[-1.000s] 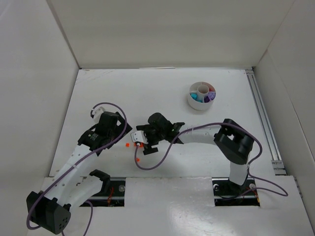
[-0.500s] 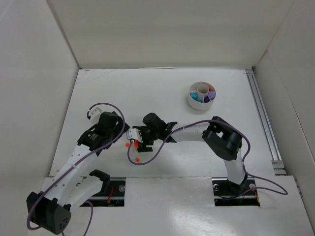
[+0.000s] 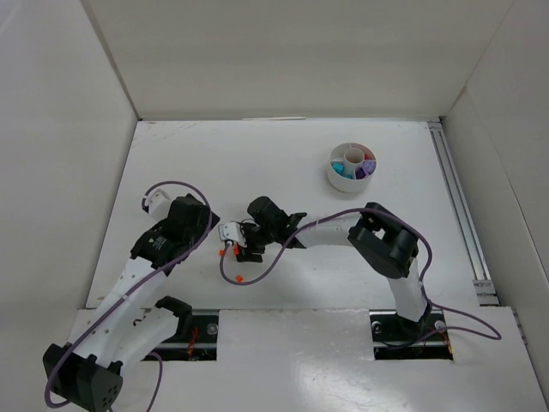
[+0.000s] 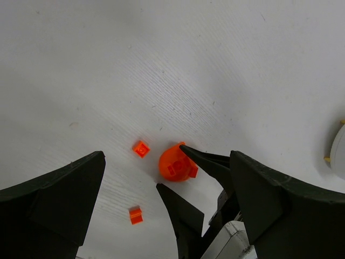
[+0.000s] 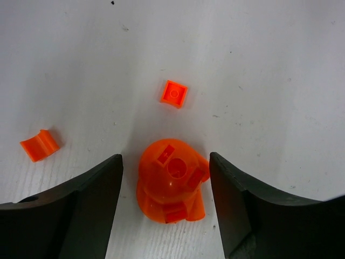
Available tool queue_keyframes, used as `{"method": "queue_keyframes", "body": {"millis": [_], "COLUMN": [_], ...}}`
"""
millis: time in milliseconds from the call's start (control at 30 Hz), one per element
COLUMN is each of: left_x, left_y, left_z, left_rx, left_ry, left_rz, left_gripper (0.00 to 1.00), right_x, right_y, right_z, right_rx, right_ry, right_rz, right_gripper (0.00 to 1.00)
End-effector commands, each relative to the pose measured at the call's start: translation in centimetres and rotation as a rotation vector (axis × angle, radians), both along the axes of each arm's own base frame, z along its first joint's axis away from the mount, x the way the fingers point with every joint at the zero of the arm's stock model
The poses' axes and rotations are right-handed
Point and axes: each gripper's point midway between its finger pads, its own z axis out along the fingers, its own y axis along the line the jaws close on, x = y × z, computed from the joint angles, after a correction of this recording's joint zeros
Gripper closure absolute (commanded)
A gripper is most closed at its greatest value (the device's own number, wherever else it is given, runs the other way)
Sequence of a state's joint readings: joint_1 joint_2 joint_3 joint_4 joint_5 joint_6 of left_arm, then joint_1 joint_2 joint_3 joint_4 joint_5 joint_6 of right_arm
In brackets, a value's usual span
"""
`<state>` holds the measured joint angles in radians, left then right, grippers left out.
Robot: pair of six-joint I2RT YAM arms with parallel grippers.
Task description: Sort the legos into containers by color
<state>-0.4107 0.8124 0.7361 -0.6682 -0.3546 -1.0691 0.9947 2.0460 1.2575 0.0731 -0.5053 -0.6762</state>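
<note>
Top view, white dish (image 3: 352,178): parked toward the far right corner of the tabletop (image 3: 283,154), with teal bricks (image 3: 341,172) and purple bricks (image 3: 364,170) showing in separate wedges.
Top view, right claw (image 3: 236,249): stretched across to left of centre, close to the near edge, nose down on a small cluster of orange legos (image 3: 222,252).
Top view, orange curved bit (image 3: 240,279): on its own, nearer the near edge than that cluster.
Top view, left claw (image 3: 204,232): raised well over the near left of the tabletop, pointing at the right claw. Its spread is hard to judge from up here.
Left wrist view, left claw (image 4: 167,155): spread as wide as it goes, nothing gripped, just bare tabletop and orange bits below.
Left wrist view, orange dome piece (image 4: 175,163): sitting on the tabletop between the right claw's two dark fingers (image 4: 207,162).
Left wrist view, orange square plate (image 4: 141,148): just beside the dome, lying flat. The curved bit (image 4: 136,215) lies apart.
Right wrist view, right claw (image 5: 166,156): partly open and straddling the dome (image 5: 170,186), a sliver of white on one side. On the other side, I cannot tell whether finger meets plastic, and nothing is clamped.
Right wrist view, square plate (image 5: 174,93): beyond the dome, clear of both fingers.
Right wrist view, curved bit (image 5: 40,144): off to one side, outside the fingers.
</note>
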Motion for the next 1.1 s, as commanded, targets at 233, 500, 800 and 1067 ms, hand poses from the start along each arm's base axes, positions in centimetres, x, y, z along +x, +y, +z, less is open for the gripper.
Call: {"method": "queue_keyframes", "body": {"millis": [233, 500, 800, 1067], "left_x": [1.5, 1.7, 2.2, 2.9], "left_y": [0.3, 0.4, 0.3, -0.6], "left_z": [1.7, 2.4, 2.8, 2.6], "left_rx": [0.014, 0.019, 0.031, 0.038], "left_ry": [-0.042, -0.06, -0.073, -0.073], "left_rz": [0.051, 0.051, 0.032, -0.031], "left_gripper": [0.0, 0.0, 0.0, 0.0], "right_x": [-0.1, -0.4, 2.5, 11.1], "right_y": [1.2, 1.6, -1.2, -11.4], "right_z": [0.8, 4.8, 11.8, 17.2], "right_rx": [0.053, 0.126, 0.239, 0.317], "right_ry": [0.026, -0.001, -0.078, -0.18], "right_rz": [0.036, 0.064, 0.014, -0.203], "right_gripper": [0.53, 0.63, 0.65, 0.65]}}
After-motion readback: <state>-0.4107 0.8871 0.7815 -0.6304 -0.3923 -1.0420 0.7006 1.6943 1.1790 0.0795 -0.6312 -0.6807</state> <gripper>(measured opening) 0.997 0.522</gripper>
